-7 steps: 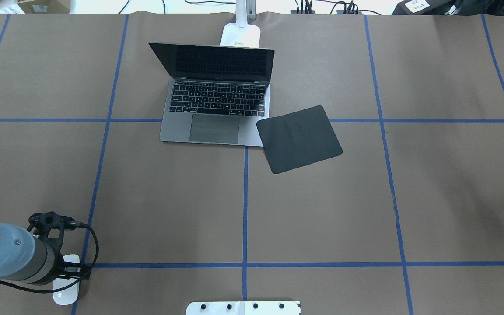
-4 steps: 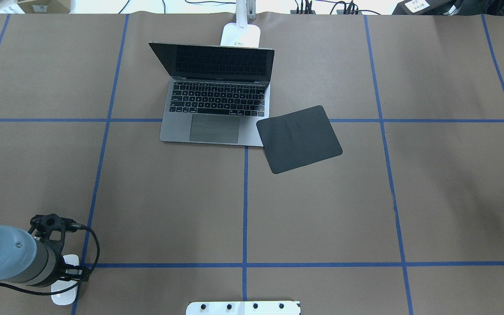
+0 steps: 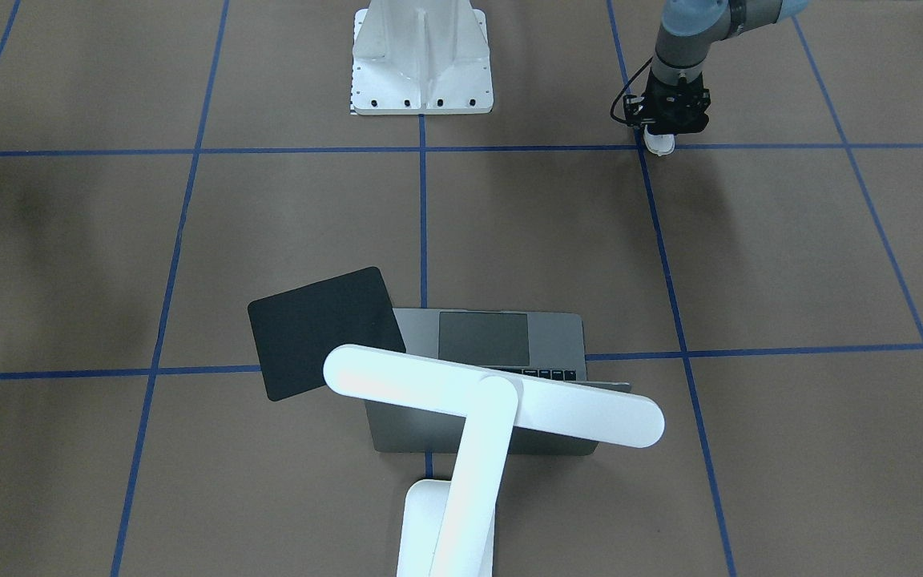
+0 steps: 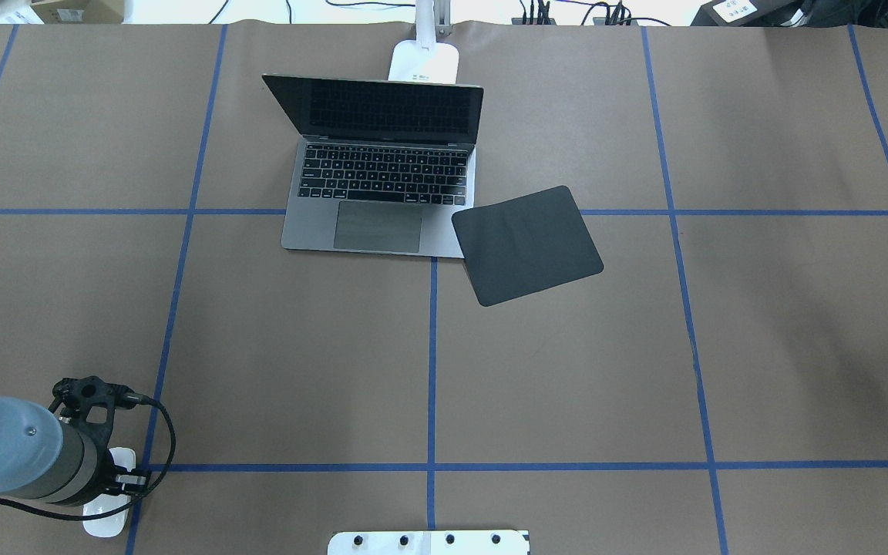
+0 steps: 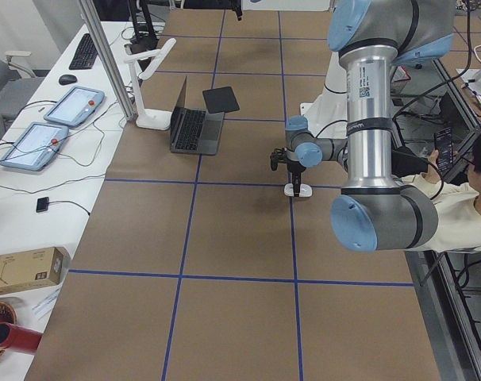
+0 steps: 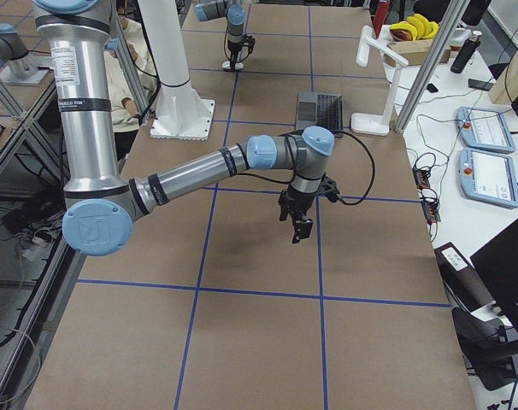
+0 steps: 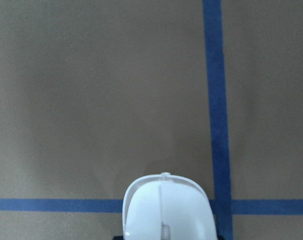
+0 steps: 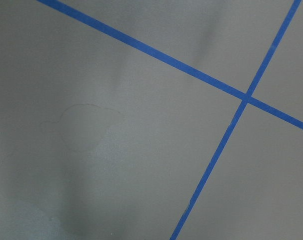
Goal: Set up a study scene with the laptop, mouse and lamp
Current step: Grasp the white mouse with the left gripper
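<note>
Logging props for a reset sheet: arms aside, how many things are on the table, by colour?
White: 3 (mouse, lamp, pedestal)
Grey: 1 (laptop)
Black: 1 (mat)
Total: 5

Lamp (image 4: 425, 63) behind laptop (image 4: 382, 193), mat (image 4: 527, 245) beside

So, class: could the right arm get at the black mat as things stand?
Probably yes: the right gripper hangs free, with nothing standing between it and the black mat.
</note>
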Tool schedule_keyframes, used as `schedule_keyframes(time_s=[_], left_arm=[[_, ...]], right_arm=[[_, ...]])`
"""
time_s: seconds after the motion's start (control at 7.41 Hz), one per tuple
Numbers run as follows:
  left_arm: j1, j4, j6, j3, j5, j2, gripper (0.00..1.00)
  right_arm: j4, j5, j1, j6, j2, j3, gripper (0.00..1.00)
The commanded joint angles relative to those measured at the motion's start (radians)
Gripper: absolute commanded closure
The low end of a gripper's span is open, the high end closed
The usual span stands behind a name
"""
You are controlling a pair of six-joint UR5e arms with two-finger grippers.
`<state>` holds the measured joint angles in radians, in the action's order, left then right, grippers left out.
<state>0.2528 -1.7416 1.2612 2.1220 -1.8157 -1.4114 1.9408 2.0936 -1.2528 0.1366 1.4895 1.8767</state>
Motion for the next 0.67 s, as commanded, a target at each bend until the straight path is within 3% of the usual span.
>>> schedule_keyframes(time_s=[0.0,0.54], left_arm=[[0.006,0.001,-0.012,0.041,-0.016,-0.012,0.74],[0.15,0.013,-0.048,0.024,-0.031,-0.28,0.73]], right_arm=[[0.001,-0.001,-0.007,0.0,0.0,-0.002,0.0],[-0.014,0.008,-0.046,-0.003,-0.002,-0.092,0.0]])
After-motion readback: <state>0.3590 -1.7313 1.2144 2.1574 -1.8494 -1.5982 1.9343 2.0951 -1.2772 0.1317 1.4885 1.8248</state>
